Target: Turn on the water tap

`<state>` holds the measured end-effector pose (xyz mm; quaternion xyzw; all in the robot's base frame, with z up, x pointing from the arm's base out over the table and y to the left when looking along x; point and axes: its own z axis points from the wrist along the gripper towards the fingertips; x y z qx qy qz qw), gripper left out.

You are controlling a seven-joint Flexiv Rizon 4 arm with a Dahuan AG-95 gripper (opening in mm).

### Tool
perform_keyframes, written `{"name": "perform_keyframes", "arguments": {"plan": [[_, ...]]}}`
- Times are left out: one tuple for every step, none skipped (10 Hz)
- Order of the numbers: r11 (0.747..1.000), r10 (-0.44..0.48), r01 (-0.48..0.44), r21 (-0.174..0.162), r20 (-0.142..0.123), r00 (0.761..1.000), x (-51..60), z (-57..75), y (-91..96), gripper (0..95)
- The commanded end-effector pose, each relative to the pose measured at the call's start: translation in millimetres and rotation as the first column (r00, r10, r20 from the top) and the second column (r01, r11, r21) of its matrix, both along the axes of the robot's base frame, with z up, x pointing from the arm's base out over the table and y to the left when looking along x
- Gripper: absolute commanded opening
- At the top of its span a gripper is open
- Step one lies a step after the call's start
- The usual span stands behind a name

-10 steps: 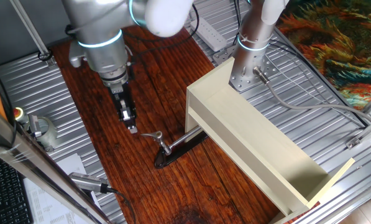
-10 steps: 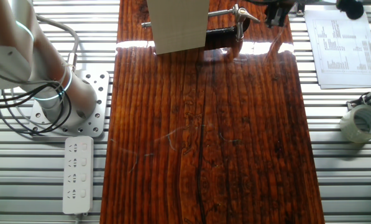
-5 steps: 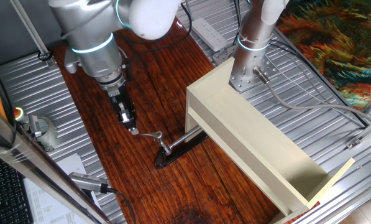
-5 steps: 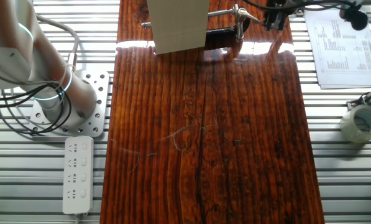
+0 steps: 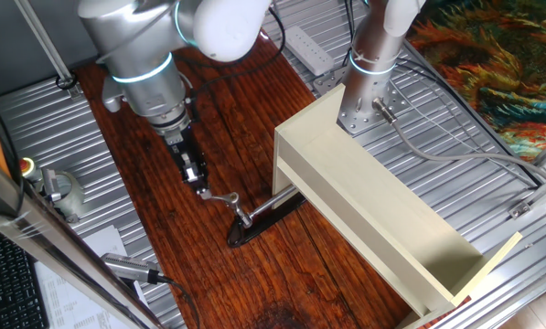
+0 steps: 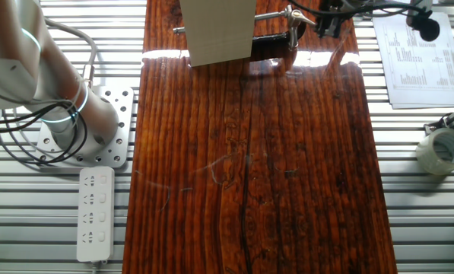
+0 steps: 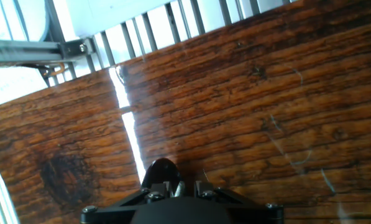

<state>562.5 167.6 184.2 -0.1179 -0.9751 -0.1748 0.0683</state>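
The water tap [image 5: 241,216] is a small chrome faucet on a dark oval base plate [image 5: 262,219] on the wooden board. Its thin lever handle [image 5: 222,197] points left and its spout runs under the beige box. My gripper [image 5: 202,191] hangs tilted with its narrow fingertips slightly apart, right at the free end of the lever. In the other fixed view the tap [image 6: 291,18] sits at the board's far edge with the gripper [image 6: 325,23] just right of it. In the hand view the dark fingers [image 7: 166,188] frame a sliver of chrome above the base plate's rounded end [image 7: 162,169].
A long beige box [image 5: 373,196] lies to the right over the spout. A silver cylindrical tool with a cable [image 5: 131,268] lies front left. A tape roll [image 6: 442,148], papers [image 6: 413,57] and a power strip [image 6: 96,213] lie off the board. A second arm's base [image 5: 369,87] stands behind the box.
My gripper came slightly right and down, so its tip now meets the end of the tap's lever. The tap has not visibly moved.
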Motion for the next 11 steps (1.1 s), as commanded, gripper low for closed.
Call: {"name": "perform_keyframes", "arguments": {"plan": [[1.0,0.001,-0.001,0.012,-0.003,1.0,2.4,-1.2,0.9,19.0],[1.0,0.001,-0.001,0.012,-0.002,1.0,2.5,-1.3,1.5,19.0],[1.0,0.001,-0.001,0.009,-0.002,1.0,3.0,-2.0,1.8,19.0],[1.0,0.001,-0.001,-0.003,-0.003,1.0,3.7,-1.6,2.7,19.0],[1.0,0.002,-0.002,-0.019,-0.003,1.0,3.8,-1.9,3.9,19.0],[1.0,0.004,-0.005,-0.023,-0.011,1.0,3.6,-2.9,6.1,19.0],[1.0,0.005,-0.005,-0.022,-0.013,1.0,3.6,-3.1,6.6,19.0],[1.0,0.006,-0.006,-0.019,-0.014,1.0,3.6,-3.7,7.5,19.0],[1.0,0.005,-0.006,-0.019,-0.014,1.0,3.8,-6.5,9.1,19.0],[1.0,0.005,-0.005,-0.019,-0.013,1.0,4.1,-9.0,8.8,19.0],[1.0,0.005,-0.005,-0.019,-0.013,1.0,4.2,-10.2,8.5,19.0]]}}
